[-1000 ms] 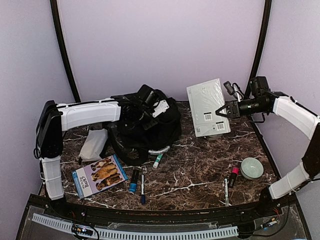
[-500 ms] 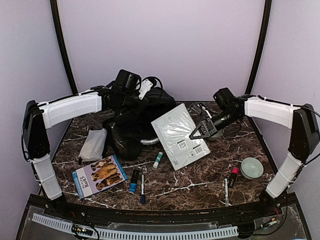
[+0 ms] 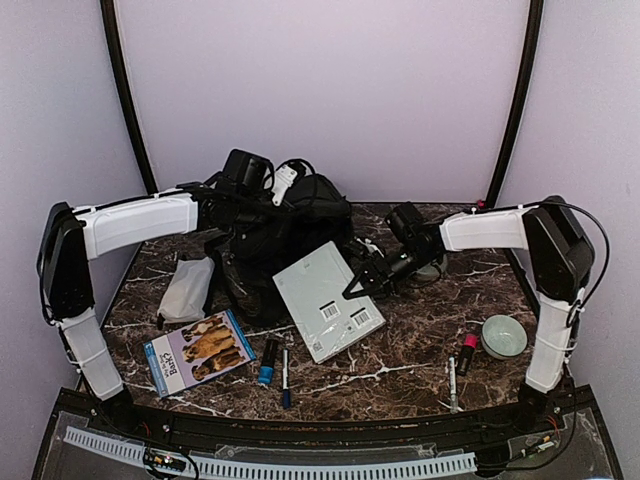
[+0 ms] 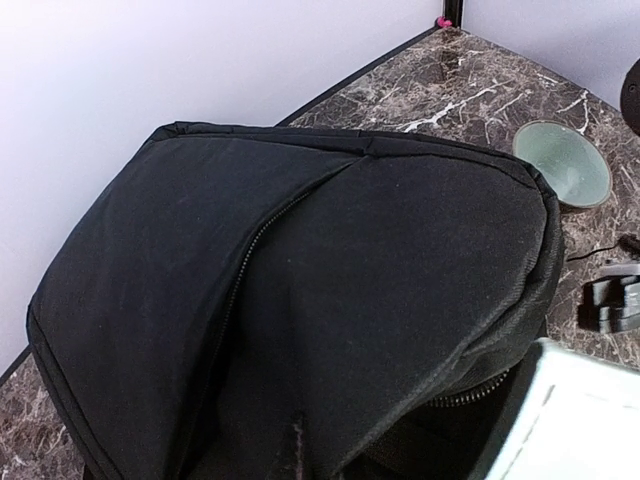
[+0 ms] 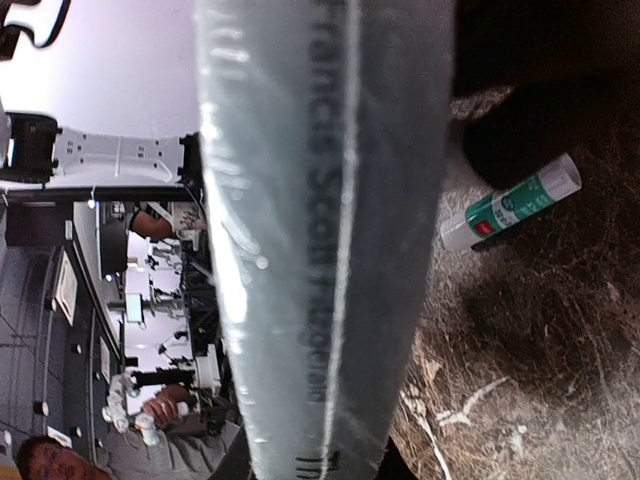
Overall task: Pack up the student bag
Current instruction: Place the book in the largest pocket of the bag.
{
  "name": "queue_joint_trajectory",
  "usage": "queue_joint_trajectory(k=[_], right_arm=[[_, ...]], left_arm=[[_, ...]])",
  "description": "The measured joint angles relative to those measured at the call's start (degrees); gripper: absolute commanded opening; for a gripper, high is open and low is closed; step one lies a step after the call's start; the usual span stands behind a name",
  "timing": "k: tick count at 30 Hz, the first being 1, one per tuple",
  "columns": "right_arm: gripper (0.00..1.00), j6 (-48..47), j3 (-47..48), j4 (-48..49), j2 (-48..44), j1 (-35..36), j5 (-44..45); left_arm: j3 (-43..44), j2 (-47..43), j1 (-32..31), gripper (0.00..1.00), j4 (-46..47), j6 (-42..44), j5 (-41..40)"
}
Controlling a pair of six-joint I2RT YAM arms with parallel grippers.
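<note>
Top external view: the student bag point(image 3: 262, 262) stands at the back-left of the table point(image 3: 420, 340), its top pinched up by the closed left gripper point(image 3: 272, 192). The right gripper point(image 3: 362, 282) clamps 1 white book point(image 3: 322, 302) just beside the opening. Next, its edge likely needs angling inside.

Robotics lab, lilac-walled test booth point(image 3: 320, 90), marbled table point(image 3: 420, 335), benches point(image 5: 150, 300) with rigs and a person point(image 5: 32, 455) beyond

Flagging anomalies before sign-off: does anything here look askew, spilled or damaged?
Nothing looks spilled or damaged. The only askew thing is the plastic-wrapped book, held tilted by the right gripper beside the backpack, not yet inside. Pens and a glue stick lie loose on the table.
</note>
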Motion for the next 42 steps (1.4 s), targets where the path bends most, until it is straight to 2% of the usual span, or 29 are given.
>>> queue_joint_trajectory(k=[9, 15, 17, 19, 21, 27, 34, 37, 42], right_arm=[[0.00, 30.53, 3.56, 26.58, 8.94, 0.72, -1.25], [0.00, 42.16, 10.01, 35.67, 17.92, 0.72, -1.75], [0.02, 43.78, 11.72, 36.44, 19.96, 0.72, -1.75], [0.10, 44.54, 13.49, 36.30, 21.57, 0.72, -1.46], [0.14, 44.37, 14.69, 35.41, 22.23, 0.74, -0.70], [0.04, 40.13, 17.42, 29.83, 22.03, 1.01, 2.32], [0.01, 36.72, 14.60, 26.43, 17.77, 2.82, 4.90], [0.02, 36.83, 14.82, 26.91, 17.09, 3.80, 4.94], [0.12, 36.72, 17.66, 25.05, 17.90, 4.26, 6.05]], left_arm=[[-2.71, -3.39, 0.09, 0.00, 2.38, -1.44, 2.86], [-4.35, -3.91, 0.90, 0.00, 2.69, -1.73, 2.75], [-4.98, -4.24, 1.11, 0.00, 2.62, -1.77, 2.73], [-5.29, -4.52, 1.18, 0.00, 2.62, -1.79, 2.69], [-5.46, -4.72, 1.18, 0.00, 2.64, -1.79, 2.69], [-5.75, -5.81, 1.14, 0.00, 2.78, -1.79, 3.32], [-5.77, -6.03, 0.90, 0.00, 3.04, -2.80, 5.14], [-5.77, -6.34, 0.90, 0.00, 3.72, -3.48, 6.03], [-6.23, -6.60, 0.96, 0.00, 4.79, -3.98, 6.71]])
